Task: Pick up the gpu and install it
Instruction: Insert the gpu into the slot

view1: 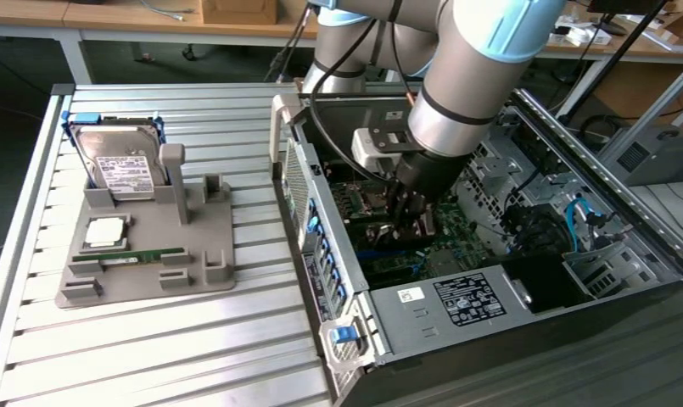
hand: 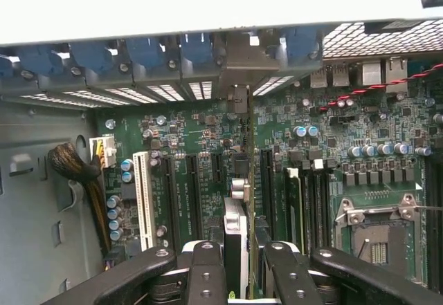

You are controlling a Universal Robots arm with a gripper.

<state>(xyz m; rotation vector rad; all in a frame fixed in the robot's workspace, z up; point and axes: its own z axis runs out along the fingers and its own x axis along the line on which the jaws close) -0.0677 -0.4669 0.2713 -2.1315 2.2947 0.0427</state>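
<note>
**Operator:** State the tool condition.

**Technician:** The tool [hand: 241, 248] is partly closed. Its two inner fingers [hand: 206, 270] press on opposite faces of the gpu [hand: 235, 232]. Nothing else is gripped.

**Operator:** Locate the gpu.

**Technician:** It hangs inside the open computer case [view1: 398, 335], which stands at the exterior view's right of the surface [view1: 148, 356]. The card is directly under the tool [view1: 415, 222] and close above the motherboard [hand: 201, 146]. It is well apart from the grey holder [view1: 137, 284] at the exterior view's left, where the hard drive [view1: 120, 170] and the RAM stick [view1: 143, 254] rest.

**Operator:** Which relation governs the insertion?

**Technician:** Card edge to slot. The gpu is held on edge, and its long axis runs parallel to the black expansion slots [hand: 169, 194], pointing at the case wall with the blue clips [hand: 152, 52]. Its free edge faces the board. It appears to be in line with a position between those black slots and the memory slots [hand: 304, 201]. The card body hides what lies under it, so I cannot tell whether it is seated or clear.

**Operator:** Describe the card.

**Technician:** It is thin and flat, and is seen edge-on. The board is dark green, with a pale metal part [hand: 239, 189] at the end nearest the clip wall.
</note>
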